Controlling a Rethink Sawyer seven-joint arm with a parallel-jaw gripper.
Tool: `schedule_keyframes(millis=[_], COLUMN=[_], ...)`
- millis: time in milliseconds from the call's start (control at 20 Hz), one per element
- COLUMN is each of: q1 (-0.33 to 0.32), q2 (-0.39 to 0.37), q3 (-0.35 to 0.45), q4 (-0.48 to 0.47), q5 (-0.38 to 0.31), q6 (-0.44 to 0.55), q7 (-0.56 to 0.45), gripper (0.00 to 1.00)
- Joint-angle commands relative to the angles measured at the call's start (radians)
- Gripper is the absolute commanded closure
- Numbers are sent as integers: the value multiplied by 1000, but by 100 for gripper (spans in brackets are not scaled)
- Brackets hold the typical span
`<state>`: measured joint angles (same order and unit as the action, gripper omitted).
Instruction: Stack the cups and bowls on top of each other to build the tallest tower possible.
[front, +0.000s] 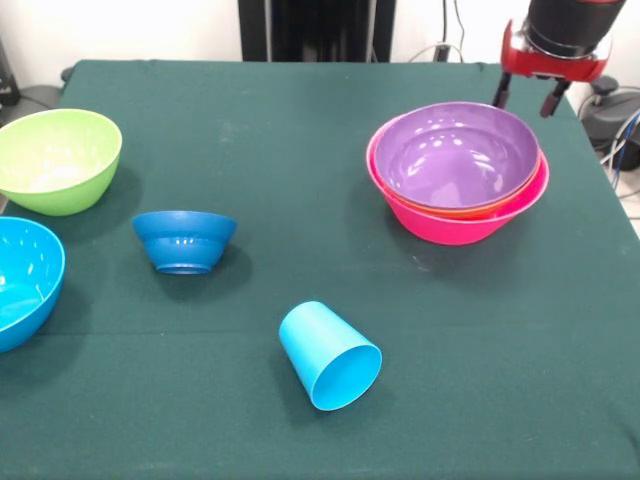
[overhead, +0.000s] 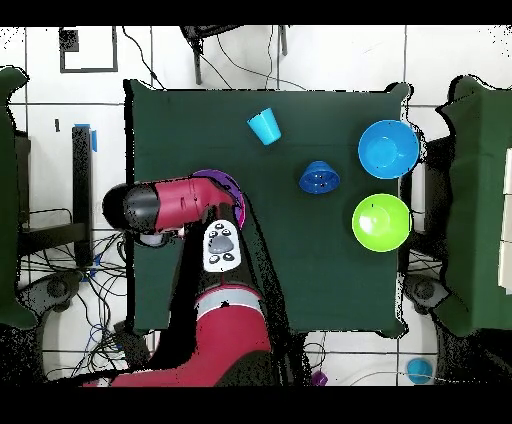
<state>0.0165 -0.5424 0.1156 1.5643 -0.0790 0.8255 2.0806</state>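
The tower is a large pink bowl (front: 455, 230) with an orange bowl (front: 452, 211) and a purple bowl (front: 455, 155) nested in it, at the right of the table. My gripper (front: 526, 100) hangs open and empty just beyond its far right rim. A sky blue cup (front: 328, 355) lies on its side near the front, mouth toward the camera. A small dark blue bowl (front: 185, 240), a lime green bowl (front: 55, 160) and a sky blue bowl (front: 20, 280) stand apart on the left. In the overhead view the arm (overhead: 175, 205) hides most of the tower; a purple rim (overhead: 215, 180) shows.
The green cloth table (front: 300, 120) ends close to the tower on the right, where cables and a dark base (front: 615, 115) lie off the table. In the overhead view the cup (overhead: 264, 127) and the loose bowls (overhead: 319, 178) lie away from the arm.
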Motion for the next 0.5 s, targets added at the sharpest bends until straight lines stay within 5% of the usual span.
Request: schedule_keyframes(millis=[50, 500], q1=[-65, -110], q2=[51, 87], q3=[127, 177], q4=[-78, -106], q5=[-115, -163], q6=[75, 79], q7=[-254, -252], gripper=[0, 0])
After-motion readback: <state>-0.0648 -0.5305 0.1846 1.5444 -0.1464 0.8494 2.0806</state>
